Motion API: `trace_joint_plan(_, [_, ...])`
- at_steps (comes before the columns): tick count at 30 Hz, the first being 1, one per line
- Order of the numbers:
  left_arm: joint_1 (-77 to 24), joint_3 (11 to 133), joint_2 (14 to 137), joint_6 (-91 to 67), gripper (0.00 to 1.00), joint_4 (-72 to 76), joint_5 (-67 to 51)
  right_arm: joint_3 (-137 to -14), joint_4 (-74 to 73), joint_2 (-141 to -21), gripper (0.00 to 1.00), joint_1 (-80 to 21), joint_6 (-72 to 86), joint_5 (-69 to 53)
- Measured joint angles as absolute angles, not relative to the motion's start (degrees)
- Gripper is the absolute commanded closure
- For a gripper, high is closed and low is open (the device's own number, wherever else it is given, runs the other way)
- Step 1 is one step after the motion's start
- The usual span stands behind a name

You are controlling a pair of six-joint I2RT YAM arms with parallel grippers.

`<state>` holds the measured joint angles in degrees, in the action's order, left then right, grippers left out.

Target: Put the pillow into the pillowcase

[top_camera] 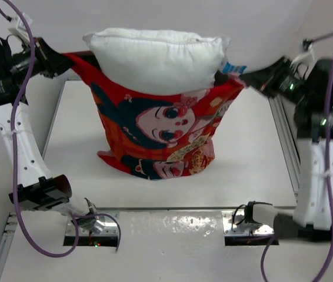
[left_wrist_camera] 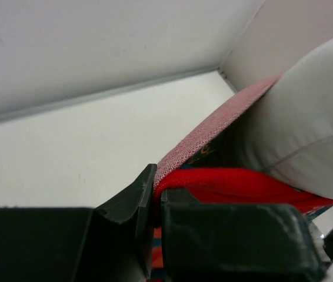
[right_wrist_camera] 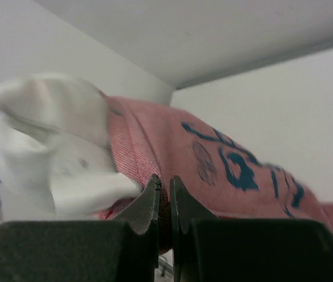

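Over the middle of the table [top_camera: 243,170], the pillowcase [top_camera: 155,135] hung mouth-up with the pillow [top_camera: 155,59] partly inside, its upper half bulging out above the rim. The left gripper [top_camera: 65,57] was clamped on the rim's left corner, and the right gripper [top_camera: 244,78] on its right corner. The wrist views showed what the overhead view did not: each pair of jaws pinching a fold of cloth, and the paler pink reverse lying against the white cushion.
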<state>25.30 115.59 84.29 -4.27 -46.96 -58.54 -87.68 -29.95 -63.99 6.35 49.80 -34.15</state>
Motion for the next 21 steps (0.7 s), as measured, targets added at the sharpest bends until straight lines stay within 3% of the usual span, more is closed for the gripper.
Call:
trace_joint_plan(3, [23.49, 124.03, 88.55, -9.69, 1.0, -41.65, -56.6, -113.54, -37.58, -80.68, 1.0, 8.97, 52.64, -37.93])
trace_joint_plan(5, [24.01, 133.78, 92.9, -15.84, 1.0, -33.01, -55.02, -133.8, -33.5, -93.97, 1.0, 10.68, 59.9, -40.91])
trace_joint_plan(6, [25.63, 134.91, 93.08, -18.5, 1.0, -27.33, -52.77, -137.43, -25.52, -97.69, 1.0, 12.82, 64.05, -41.41])
trace_joint_plan(9, [32.53, 131.9, 89.49, -23.99, 1.0, -16.88, -48.73, -115.96, -5.89, -88.95, 1.0, 20.91, 74.67, -40.66])
trace_joint_plan(11, [34.5, 130.1, 87.44, -25.63, 1.0, -13.52, -46.96, -103.72, -6.74, -80.44, 1.0, 22.74, 74.13, -39.59])
trace_joint_plan(15, [38.44, 128.66, 86.15, -29.32, 1.0, -10.74, -49.84, -102.87, -10.68, -71.66, 1.0, 23.83, 69.36, -40.99])
trace_joint_plan(21, [44.93, 128.46, 87.68, -37.39, 1.0, -3.92, -59.16, -104.42, 0.4, -59.9, 1.0, 25.63, 66.5, -43.53])
